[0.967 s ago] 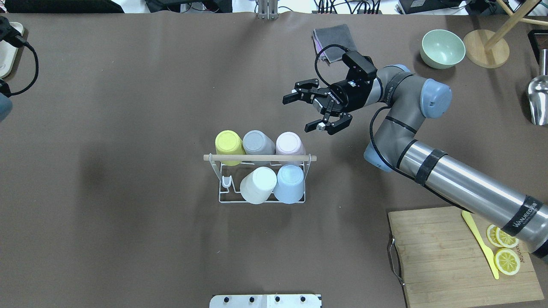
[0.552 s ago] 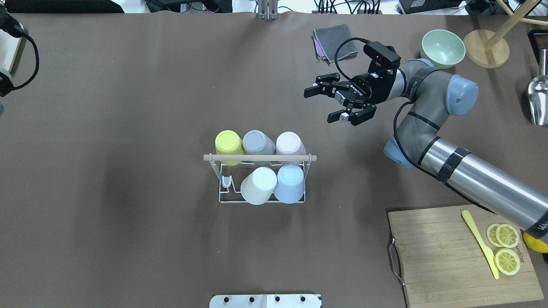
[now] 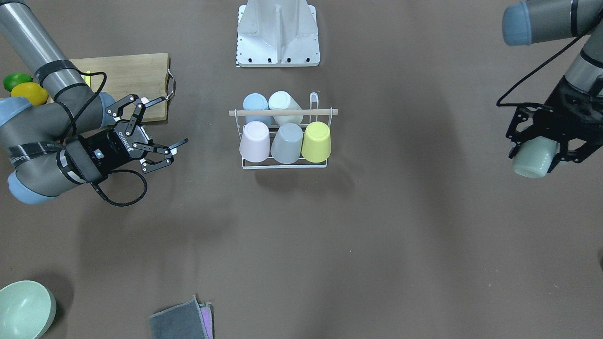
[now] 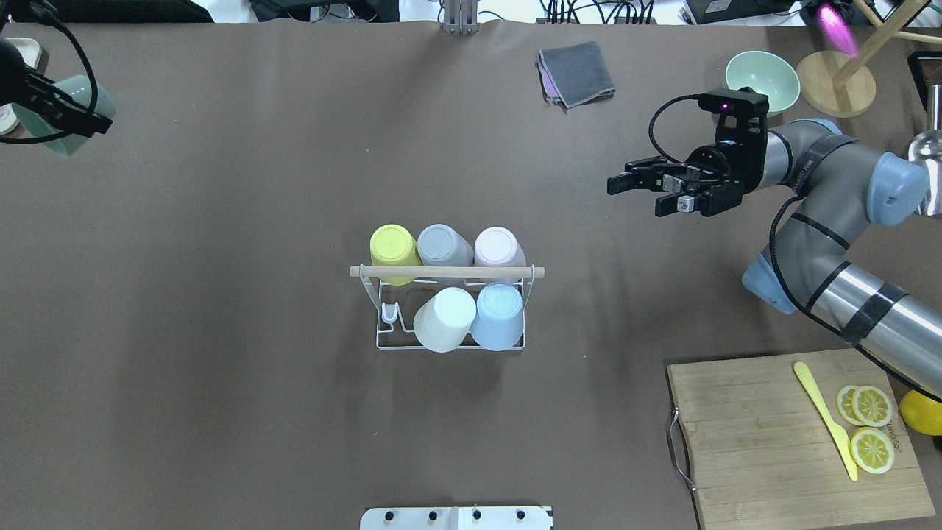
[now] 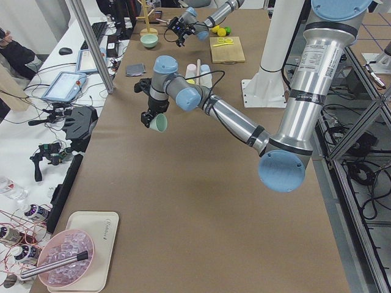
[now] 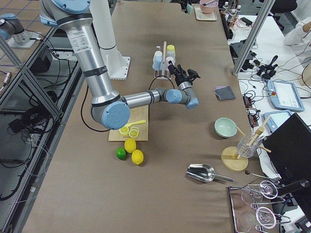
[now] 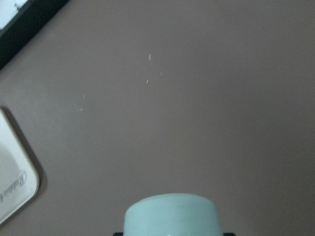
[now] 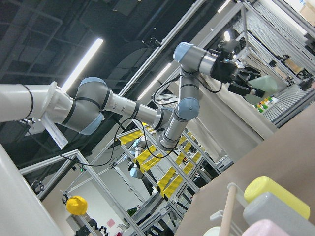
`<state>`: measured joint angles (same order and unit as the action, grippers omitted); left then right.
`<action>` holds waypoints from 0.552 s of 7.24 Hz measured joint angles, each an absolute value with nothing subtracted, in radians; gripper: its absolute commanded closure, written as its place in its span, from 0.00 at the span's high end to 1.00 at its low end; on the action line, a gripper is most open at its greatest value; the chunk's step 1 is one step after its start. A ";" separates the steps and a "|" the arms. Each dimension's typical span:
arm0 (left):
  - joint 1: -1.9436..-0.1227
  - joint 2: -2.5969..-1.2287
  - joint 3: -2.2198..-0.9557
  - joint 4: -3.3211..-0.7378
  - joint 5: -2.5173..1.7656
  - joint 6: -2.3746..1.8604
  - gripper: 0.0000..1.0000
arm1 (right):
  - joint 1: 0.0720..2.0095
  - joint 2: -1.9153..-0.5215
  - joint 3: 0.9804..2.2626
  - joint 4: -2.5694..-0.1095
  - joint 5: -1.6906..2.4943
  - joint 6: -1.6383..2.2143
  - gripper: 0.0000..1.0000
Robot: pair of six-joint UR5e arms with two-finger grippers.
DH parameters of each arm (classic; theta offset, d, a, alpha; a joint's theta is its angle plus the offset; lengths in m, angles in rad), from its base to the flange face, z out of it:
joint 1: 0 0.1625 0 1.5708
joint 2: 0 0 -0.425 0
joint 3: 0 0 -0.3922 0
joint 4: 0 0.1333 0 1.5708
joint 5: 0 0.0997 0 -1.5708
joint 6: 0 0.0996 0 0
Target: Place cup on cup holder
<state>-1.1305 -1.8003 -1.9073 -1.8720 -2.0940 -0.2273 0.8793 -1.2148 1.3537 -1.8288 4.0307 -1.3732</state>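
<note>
The cup holder (image 4: 380, 343) is a white wire rack with a wooden rod (image 4: 447, 271), mid-table. Upturned yellow (image 4: 393, 249), grey (image 4: 444, 245), pink (image 4: 498, 246), white (image 4: 444, 318) and blue (image 4: 497, 315) cups sit on its pegs. One peg (image 4: 388, 313) is bare. My left gripper (image 4: 57, 121) is shut on a pale green cup (image 4: 73, 131), held above the table's far left end. This cup also shows in the front view (image 3: 532, 161) and the left wrist view (image 7: 170, 215). My right gripper (image 4: 639, 193) is open and empty, far right of the rack.
A wooden cutting board (image 4: 765, 449) with lemon slices (image 4: 871, 449) and a yellow knife (image 4: 826, 418) lies front right. A green bowl (image 4: 762, 82), a grey cloth (image 4: 578, 72), a wooden stand (image 4: 835, 92) and a metal scoop (image 4: 926, 165) lie at the back right.
My right gripper has drawn back from beside the rack toward the right, still open. My left gripper has come into view at the far left with the green cup.
</note>
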 measured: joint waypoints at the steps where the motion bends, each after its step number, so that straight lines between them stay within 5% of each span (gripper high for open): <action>1: -1.103 -1.796 -1.927 -2.015 -2.096 -0.355 0.00 | 0.896 -1.244 1.359 -1.827 4.025 -1.234 0.93; 4: -0.930 -1.755 -1.969 -2.426 -1.893 -0.580 0.00 | 1.010 -1.350 1.402 -1.824 3.915 -0.780 0.93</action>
<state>-0.9297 -1.7554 -1.9693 -2.4261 -1.8926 -0.5805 1.0096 -1.3504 1.4016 -1.8245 3.9154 -0.7799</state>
